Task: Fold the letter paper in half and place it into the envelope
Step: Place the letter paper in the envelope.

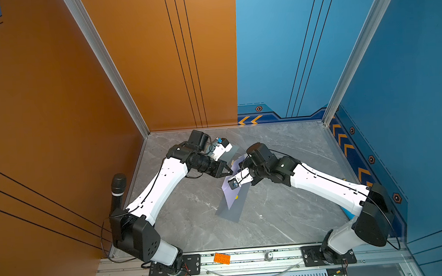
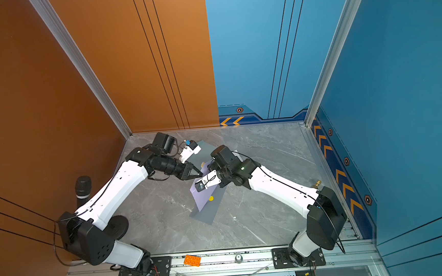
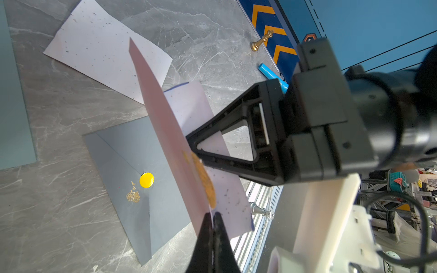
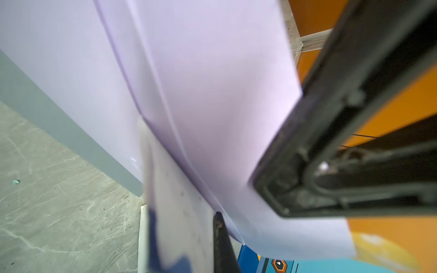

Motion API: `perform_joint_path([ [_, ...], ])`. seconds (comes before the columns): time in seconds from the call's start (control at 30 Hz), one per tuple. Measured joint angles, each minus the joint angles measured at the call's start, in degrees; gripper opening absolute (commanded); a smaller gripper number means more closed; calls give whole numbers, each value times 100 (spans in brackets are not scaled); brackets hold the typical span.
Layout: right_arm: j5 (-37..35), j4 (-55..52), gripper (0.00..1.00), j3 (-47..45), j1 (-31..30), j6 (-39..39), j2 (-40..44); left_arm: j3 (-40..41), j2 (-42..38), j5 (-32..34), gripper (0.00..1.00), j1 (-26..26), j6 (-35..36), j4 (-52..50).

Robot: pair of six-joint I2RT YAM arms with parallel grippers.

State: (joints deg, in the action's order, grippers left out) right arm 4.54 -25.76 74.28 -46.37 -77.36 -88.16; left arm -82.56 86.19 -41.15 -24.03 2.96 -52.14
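Observation:
The lavender letter paper hangs doubled over above the table, an orange print near its gripped edge. My left gripper is shut on that edge. My right gripper pinches the same paper from the other side, close to the left one. Right wrist view: the paper fills the picture and only one finger shows. Below lies the grey envelope with a yellow seal, flat on the marble table. In both top views the paper slants over the envelope between the arms.
A second pale sheet and a grey sheet lie further back on the table. By the right wall are a gold chess piece and a blue marker. An orange brick sits on the front rail, a microphone at left.

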Motion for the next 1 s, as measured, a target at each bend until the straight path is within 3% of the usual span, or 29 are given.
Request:
perform_joint_path([
  [1.0, -455, -573, 0, 17, -219, 505, -2, 0, 7, 579, 0, -304, -192, 11],
])
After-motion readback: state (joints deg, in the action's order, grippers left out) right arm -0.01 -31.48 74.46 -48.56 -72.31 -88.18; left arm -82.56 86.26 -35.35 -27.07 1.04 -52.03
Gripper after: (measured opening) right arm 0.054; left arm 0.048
